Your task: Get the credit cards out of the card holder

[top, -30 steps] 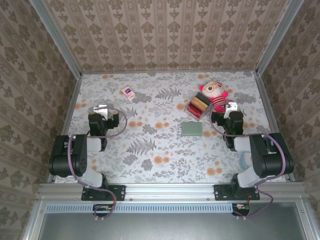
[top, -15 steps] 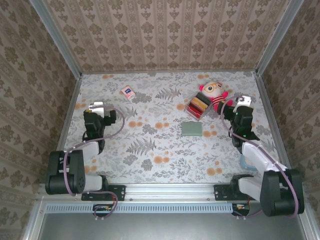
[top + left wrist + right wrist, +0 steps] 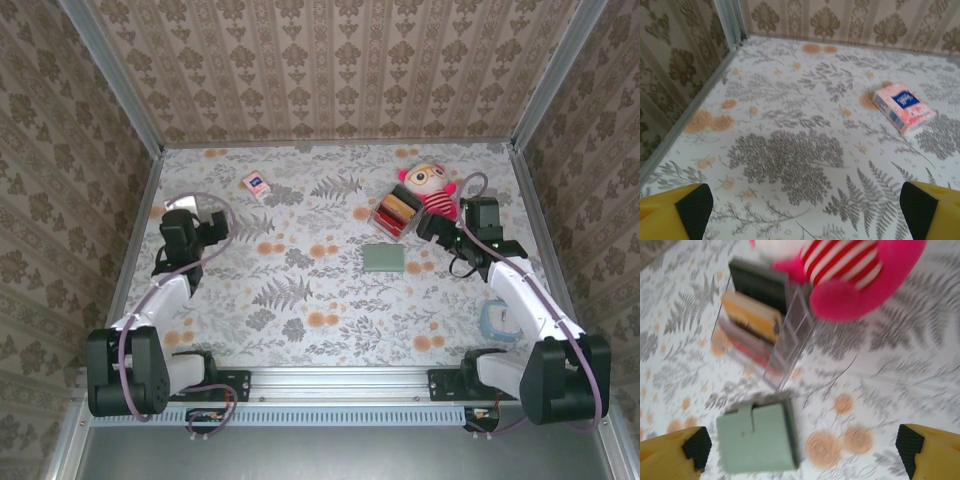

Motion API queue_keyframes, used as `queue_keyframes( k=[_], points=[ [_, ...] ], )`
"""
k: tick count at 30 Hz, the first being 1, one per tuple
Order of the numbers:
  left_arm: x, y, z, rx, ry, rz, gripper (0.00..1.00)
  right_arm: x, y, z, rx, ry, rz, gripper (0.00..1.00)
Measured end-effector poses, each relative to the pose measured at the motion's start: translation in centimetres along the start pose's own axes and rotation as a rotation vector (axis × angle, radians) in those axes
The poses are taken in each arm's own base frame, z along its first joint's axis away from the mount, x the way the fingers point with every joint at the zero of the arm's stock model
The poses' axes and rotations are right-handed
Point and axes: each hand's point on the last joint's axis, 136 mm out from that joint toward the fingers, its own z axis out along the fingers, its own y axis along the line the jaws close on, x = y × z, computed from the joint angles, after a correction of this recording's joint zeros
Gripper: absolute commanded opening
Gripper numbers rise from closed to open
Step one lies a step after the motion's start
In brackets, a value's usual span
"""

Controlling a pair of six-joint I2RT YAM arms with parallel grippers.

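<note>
I'm on the approach: right gripper [image 3: 802, 449], wide and empty, hovers over the shut holder [image 3: 757, 437] lying between its fingers. Next I should lower and pin it. Left gripper [image 3: 802, 205] gapes empty.

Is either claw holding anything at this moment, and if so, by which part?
Nothing is held. The left claw and right claw both stand open and empty; the card holder lies untouched on the table.
</note>
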Motion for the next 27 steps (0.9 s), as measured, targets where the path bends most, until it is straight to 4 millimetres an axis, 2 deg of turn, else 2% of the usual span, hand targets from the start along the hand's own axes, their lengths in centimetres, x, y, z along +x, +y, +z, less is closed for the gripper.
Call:
queue_keyframes(
  k=[5,9,11,19,27],
  points=[
    [1.5,-1.1,0.2,0.06,0.066,0.006,1.0,3.7,1.7,1.7,-0.055,0.132,-0.003,0.81],
    [1.9,-2.1,0.2,0.1,0.079,0.012,1.0,7.0,3.0,3.9,-0.041,0.246,-0.062,0.76],
    [1.9,-2.5,0.2,0.115,0.079,0.015,1.0,8.1,3.4,4.9,-0.025,0.287,-0.085,0.73],
    [2.3,-3.6,0.3,0.153,0.093,0.033,1.0,9.5,3.0,7.7,0.064,0.338,-0.128,0.65],
    [2.5,-4.3,0.6,0.168,0.104,0.058,1.0,10.8,4.6,9.2,0.063,0.362,-0.186,0.56]
  ],
)
